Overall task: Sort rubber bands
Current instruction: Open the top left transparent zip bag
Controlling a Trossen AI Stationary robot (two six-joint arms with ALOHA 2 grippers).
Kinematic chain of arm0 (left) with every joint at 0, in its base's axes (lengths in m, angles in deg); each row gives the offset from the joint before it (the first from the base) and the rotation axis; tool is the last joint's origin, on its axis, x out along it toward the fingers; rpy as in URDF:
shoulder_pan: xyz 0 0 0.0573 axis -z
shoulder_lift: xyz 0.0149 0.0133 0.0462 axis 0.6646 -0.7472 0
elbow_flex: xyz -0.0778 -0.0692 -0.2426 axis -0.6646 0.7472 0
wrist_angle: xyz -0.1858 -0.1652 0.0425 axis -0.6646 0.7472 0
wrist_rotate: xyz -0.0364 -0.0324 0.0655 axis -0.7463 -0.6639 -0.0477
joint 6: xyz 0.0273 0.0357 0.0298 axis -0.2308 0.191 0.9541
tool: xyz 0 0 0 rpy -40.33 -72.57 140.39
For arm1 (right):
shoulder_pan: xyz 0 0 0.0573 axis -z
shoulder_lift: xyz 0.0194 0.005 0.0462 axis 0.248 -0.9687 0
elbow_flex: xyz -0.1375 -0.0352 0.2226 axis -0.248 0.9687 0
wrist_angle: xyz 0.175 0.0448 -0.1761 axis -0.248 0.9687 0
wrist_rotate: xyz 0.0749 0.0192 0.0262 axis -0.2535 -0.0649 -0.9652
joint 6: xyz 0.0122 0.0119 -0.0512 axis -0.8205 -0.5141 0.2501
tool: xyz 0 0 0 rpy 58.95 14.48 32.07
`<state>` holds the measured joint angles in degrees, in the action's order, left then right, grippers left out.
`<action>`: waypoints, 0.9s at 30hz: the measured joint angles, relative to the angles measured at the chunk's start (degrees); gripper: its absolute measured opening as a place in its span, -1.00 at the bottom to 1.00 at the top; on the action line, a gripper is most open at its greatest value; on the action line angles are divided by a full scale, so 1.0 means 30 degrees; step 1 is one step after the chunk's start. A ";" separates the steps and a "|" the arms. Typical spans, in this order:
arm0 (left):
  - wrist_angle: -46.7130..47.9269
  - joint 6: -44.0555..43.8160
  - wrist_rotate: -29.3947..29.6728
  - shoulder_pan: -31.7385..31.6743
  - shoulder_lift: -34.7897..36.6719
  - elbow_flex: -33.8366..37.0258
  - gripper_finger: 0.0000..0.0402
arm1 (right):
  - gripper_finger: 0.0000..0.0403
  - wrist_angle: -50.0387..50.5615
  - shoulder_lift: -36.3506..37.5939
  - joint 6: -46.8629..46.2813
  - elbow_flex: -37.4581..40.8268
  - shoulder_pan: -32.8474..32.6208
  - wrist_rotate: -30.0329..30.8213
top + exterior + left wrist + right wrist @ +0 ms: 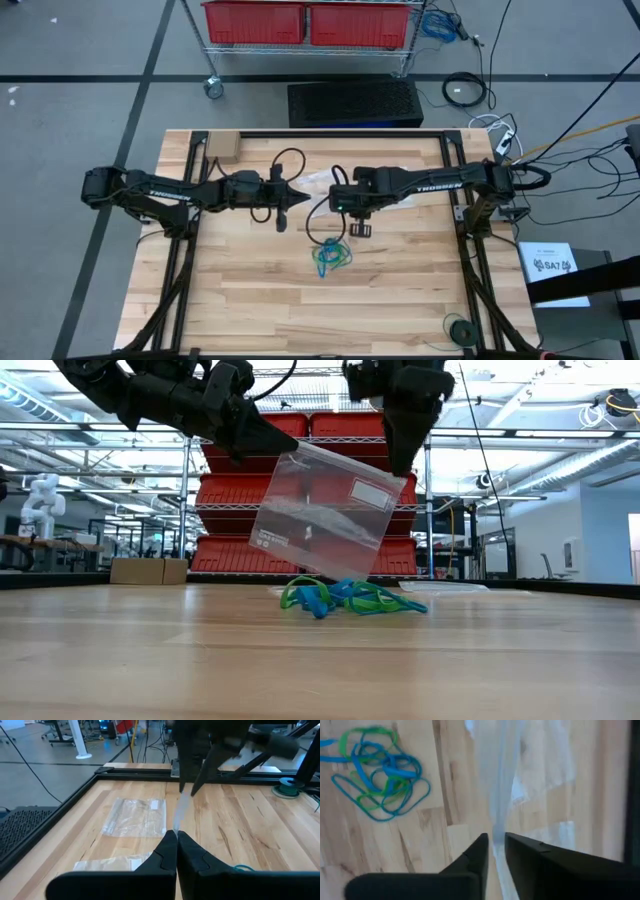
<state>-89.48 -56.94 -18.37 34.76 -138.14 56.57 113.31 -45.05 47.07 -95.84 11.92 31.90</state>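
Two dark arms are seen reaching toward each other over the wooden tabletop (250,300), which is framed by black rails. Beyond its far edge a wire cart with red bins (310,22) is parked, with a black perforated mat (355,103) lying on the floor between cart and tabletop. A small cardboard box (222,147) is set near the far left corner, and a spool of green wire (460,328) near the front right corner.

A clear plastic bag (325,510) is held up off the tabletop, tilted, between the two hands. The left hand (177,836) is pressed fully shut on one upper corner of the bag. The right hand (496,839) is placed at the other upper edge, its fingers slightly parted with the thin plastic between them; whether the film is actually pinched cannot be told.

From above, the hanging bag is nearly invisible; it is shown plainly only in the low view. Two more flat clear bags (135,816) lying on the tabletop are picked out most clearly by the left wrist view.

The rubber bands (330,257) lie in one tangled heap of green, teal and blue on the tabletop, just below and in front of the bag, untouched by either hand.
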 joint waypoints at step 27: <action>0.0388 0.0000 0.0000 0.0005 -0.0022 0.0007 -1.00 | -1.00 -0.6933 -0.0022 0.2346 0.0837 0.0181 0.1112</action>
<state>-88.32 -56.94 -18.37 34.77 -138.20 56.59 92.51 -45.11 54.11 -93.32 12.47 35.24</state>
